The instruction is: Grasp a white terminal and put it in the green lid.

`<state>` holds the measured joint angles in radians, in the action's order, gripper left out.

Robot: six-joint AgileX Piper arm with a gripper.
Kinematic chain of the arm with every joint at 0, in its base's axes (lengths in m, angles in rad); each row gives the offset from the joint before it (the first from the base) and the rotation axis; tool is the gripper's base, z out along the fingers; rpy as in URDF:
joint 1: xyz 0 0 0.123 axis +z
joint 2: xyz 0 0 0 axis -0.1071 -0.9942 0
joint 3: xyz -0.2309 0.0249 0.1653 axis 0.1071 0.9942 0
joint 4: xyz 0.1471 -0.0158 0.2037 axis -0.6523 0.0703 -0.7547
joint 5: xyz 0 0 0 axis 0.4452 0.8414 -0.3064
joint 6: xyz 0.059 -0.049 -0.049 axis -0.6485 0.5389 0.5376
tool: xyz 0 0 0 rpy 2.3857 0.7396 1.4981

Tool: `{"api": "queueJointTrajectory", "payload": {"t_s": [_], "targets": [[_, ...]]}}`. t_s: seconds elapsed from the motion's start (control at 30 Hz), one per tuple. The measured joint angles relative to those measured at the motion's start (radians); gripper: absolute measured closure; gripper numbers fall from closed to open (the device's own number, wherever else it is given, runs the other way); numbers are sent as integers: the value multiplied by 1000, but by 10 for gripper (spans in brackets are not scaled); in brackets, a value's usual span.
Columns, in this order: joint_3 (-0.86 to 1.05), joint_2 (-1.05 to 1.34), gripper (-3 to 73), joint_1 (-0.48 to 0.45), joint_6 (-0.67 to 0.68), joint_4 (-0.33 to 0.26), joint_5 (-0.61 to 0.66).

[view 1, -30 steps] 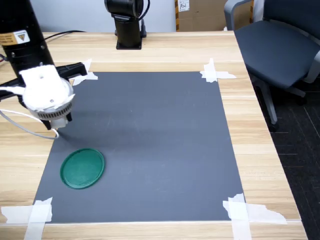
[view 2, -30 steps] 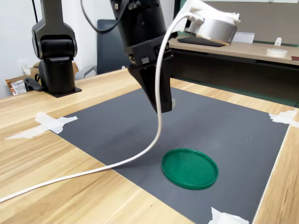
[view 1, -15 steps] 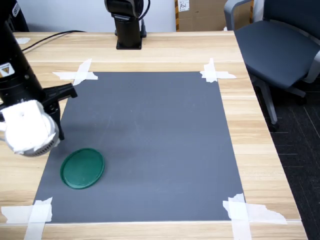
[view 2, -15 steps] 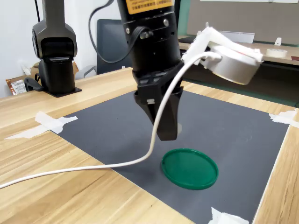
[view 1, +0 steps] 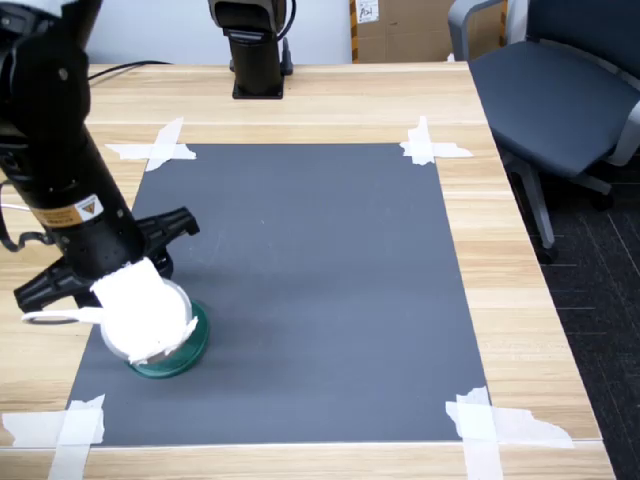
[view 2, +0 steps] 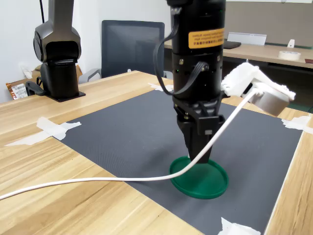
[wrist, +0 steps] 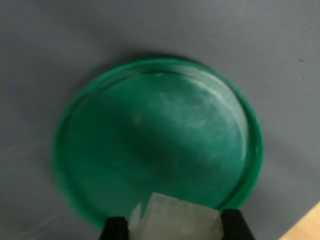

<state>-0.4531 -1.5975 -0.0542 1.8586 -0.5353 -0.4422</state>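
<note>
At about eight o'clock on the dark mat (view 1: 300, 280) in the first exterior view sits the green lid (view 1: 196, 347), mostly hidden under the arm's white wrist camera housing (view 1: 140, 312). In the second exterior view the gripper (view 2: 199, 155) points straight down over the lid's rim (view 2: 200, 188) — its tips close above or touching; I cannot tell which. The wrist view shows the white terminal (wrist: 175, 219) pinched between the two dark fingers (wrist: 114, 230), narrowly parted — hanging over the lid's six o'clock edge.
</note>
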Motion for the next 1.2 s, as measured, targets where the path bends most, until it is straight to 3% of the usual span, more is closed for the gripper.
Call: {"api": "queueJointTrajectory", "payload": {"t_s": [0.4,0.7,0.97,1.2], "targets": [[0,-18,373,0,-1,-9,0],[0,-18,215,0,-2,-13,0],[-1,-16,205,0,-2,-18,-9],[-1,58,213,-1,-2,-73,-108]]}}
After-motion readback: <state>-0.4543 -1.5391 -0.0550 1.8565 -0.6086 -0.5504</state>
